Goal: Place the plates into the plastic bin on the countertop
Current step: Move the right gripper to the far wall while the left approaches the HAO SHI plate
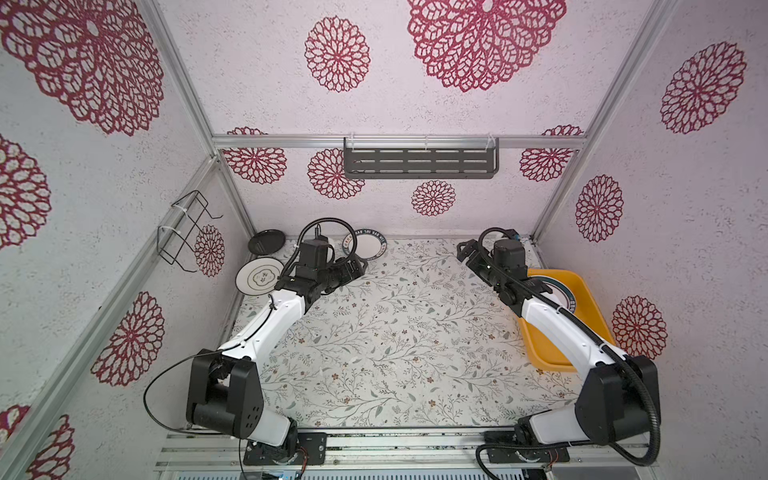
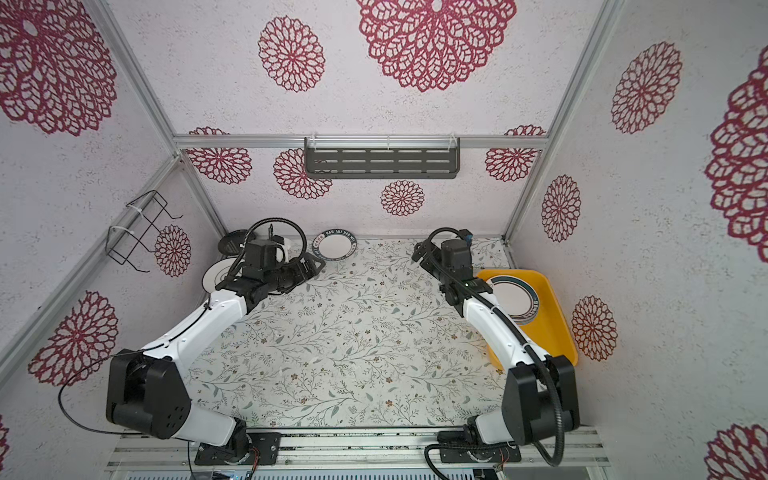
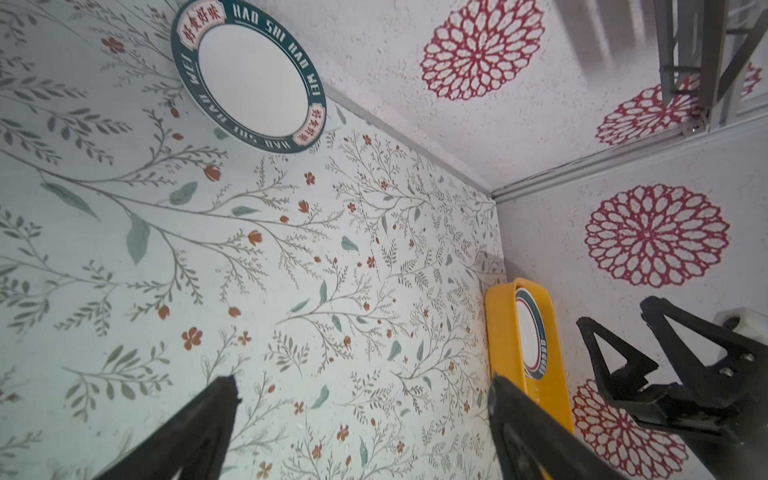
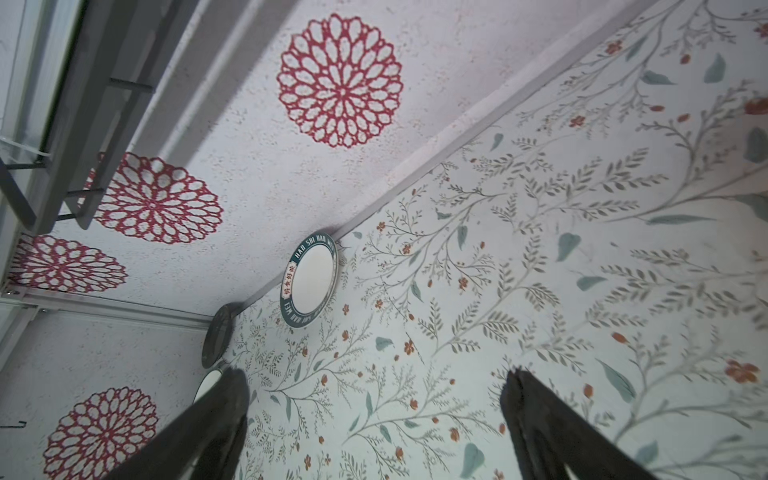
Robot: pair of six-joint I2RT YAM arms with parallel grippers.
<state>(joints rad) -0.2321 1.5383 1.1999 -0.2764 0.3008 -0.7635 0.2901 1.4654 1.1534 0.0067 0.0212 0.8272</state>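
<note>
In both top views, the left gripper [image 1: 360,264] [image 2: 313,264] and right gripper [image 1: 462,250] [image 2: 417,251] hover, jaws apart, above the vine-printed white countertop [image 1: 395,332]. A teal-rimmed lettered white plate [image 1: 365,246] lies at its far edge, and a second teal-rimmed plate [image 2: 513,297] lies inside the yellow-orange plastic bin [image 2: 552,316] at its right edge. The left wrist view shows its fingers [image 3: 199,428] spread. The right wrist view shows the same, with a small black round plate [image 4: 218,332] in the far left corner.

In both top views the right arm [image 1: 557,324] covers much of the plastic bin [image 1: 594,316] and its teal-rimmed plate [image 2: 513,295], back from the jaws. Beside one finger of the right gripper [image 4: 376,374], a white plate [image 4: 209,382] shows only a sliver.
</note>
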